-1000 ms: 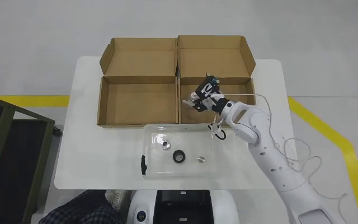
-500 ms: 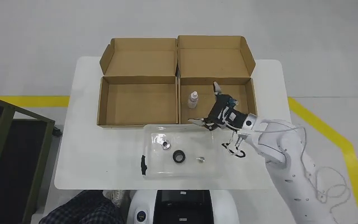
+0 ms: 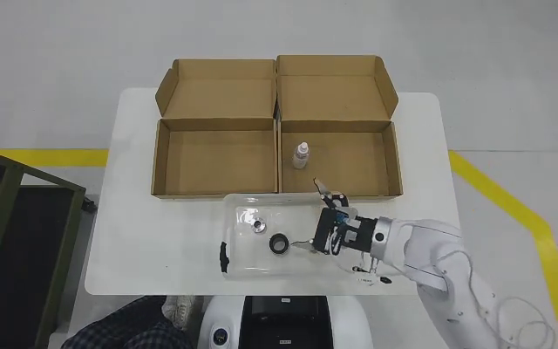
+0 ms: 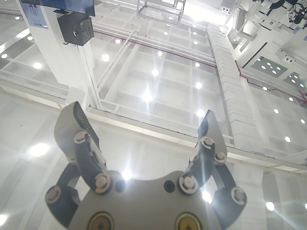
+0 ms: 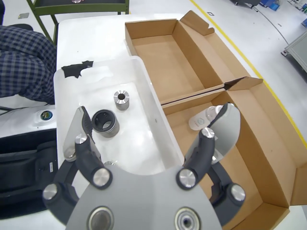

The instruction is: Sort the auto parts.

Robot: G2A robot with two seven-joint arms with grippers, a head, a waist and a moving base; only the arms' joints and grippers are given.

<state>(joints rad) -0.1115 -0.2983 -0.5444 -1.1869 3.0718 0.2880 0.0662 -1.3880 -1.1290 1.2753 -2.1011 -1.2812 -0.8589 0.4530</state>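
Observation:
A clear plastic tray (image 3: 240, 202) at the table's front holds a silver cylinder (image 3: 257, 226) (image 5: 121, 100) and a black ring (image 3: 279, 244) (image 5: 105, 123). A small silver part (image 5: 109, 162) peeks out behind my right gripper's body. My right gripper (image 3: 309, 216) (image 5: 156, 113) hangs open and empty over the tray's right half, by the wall next to the boxes. A small white bottle (image 3: 300, 155) (image 5: 202, 120) rests in the right cardboard box (image 3: 357, 161) (image 5: 251, 132), near its left wall. The left cardboard box (image 3: 215, 161) (image 5: 168, 58) holds nothing. My left gripper (image 4: 144, 120) points at the ceiling, open and empty.
Both boxes have their lids folded back toward the table's far edge. Black tape (image 3: 223, 255) (image 5: 76, 69) marks the tray's left rim. A green cart (image 3: 26, 227) stands left of the table. A person's checked sleeve (image 5: 24, 60) lies near the front left corner.
My right gripper let go of the white bottle in the right box, then drew back toward the front and now hangs open over the tray.

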